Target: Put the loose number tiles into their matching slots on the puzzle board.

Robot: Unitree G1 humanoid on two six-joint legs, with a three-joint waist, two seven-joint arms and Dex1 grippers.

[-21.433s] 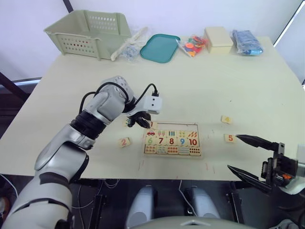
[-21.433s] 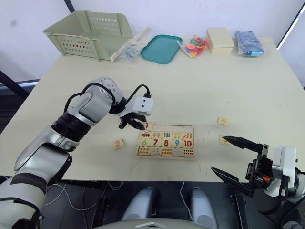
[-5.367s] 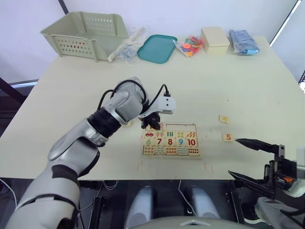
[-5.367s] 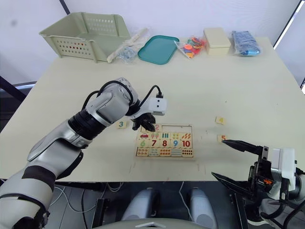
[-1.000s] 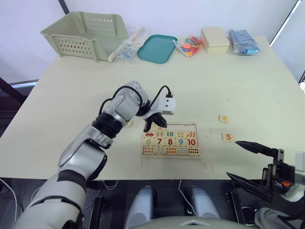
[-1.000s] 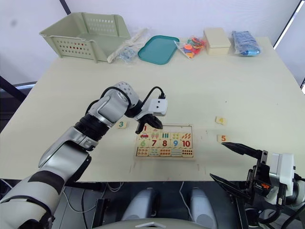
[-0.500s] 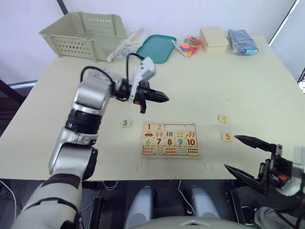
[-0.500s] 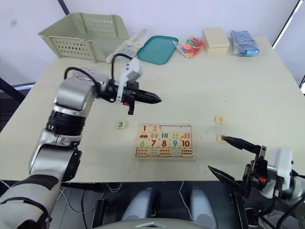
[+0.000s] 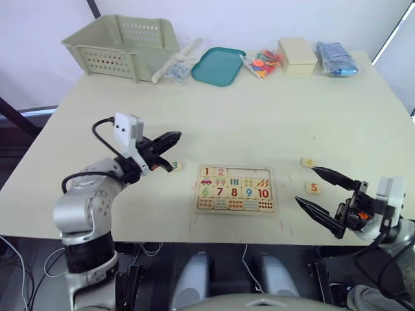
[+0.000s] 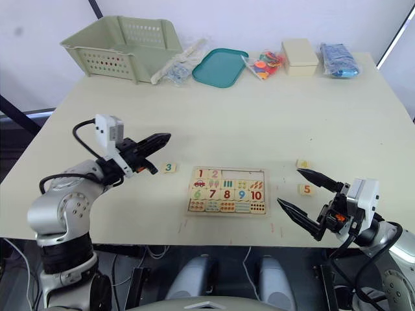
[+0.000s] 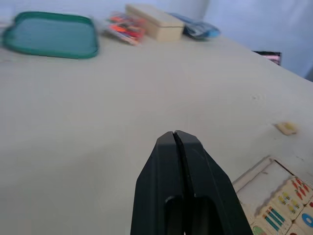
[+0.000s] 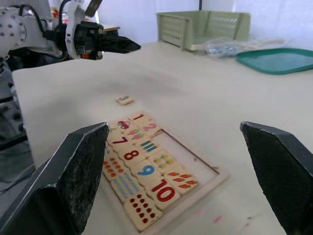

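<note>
Left claw [image 9: 170, 137] pressed together above the tabletop [image 9: 272, 110]; right claw [image 9: 319, 198] spread near tile 5 [image 9: 313, 188], beside the board [image 9: 235, 190].

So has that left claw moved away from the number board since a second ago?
Yes. The left claw was over the puzzle board's top row; now it is well off to the board's left, beyond the 3 tile.

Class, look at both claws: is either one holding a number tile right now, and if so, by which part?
Nothing is held. The left claw is shut on nothing, up off the table near the 3 tile. The right claw is open, beside the 5 tile.
</note>
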